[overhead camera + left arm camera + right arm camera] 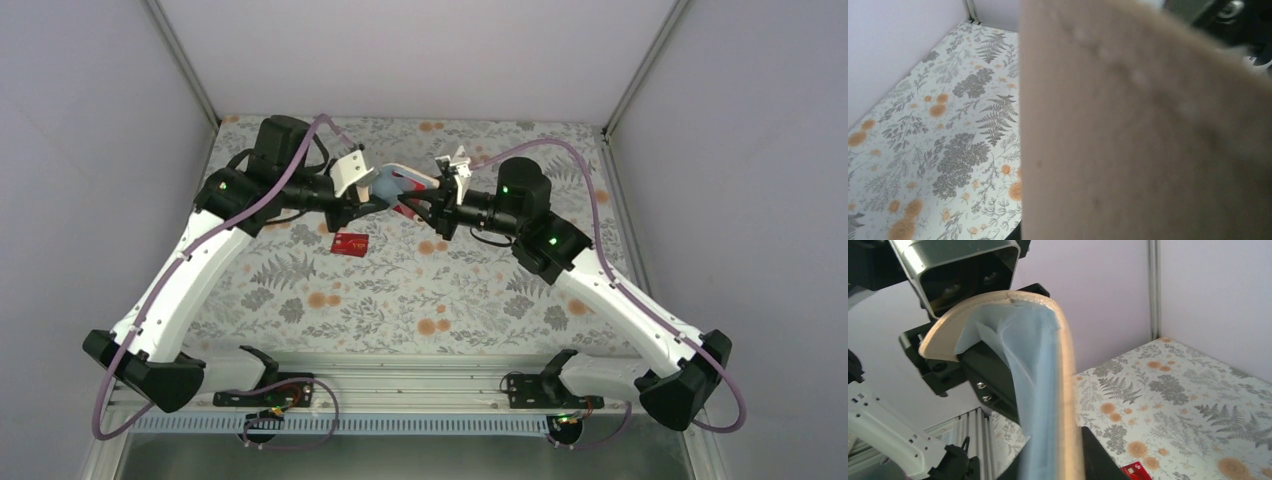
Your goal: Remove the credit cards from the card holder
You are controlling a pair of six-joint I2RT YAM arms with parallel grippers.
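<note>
Card holder: tan folding wallet, pale blue-grey inside, held in the air at far centre between both arms.
Right fingers: opening slightly around the wallet's edge.
Left fingers: at the wallet's tan outside; whether they grip it cannot be told.
Loose card: red rectangular credit card, flat on the floral worktop, just near of the left fingers.

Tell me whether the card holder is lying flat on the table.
No, the card holder is held up in the air between the left gripper and the right gripper, with the table well below it.
</note>
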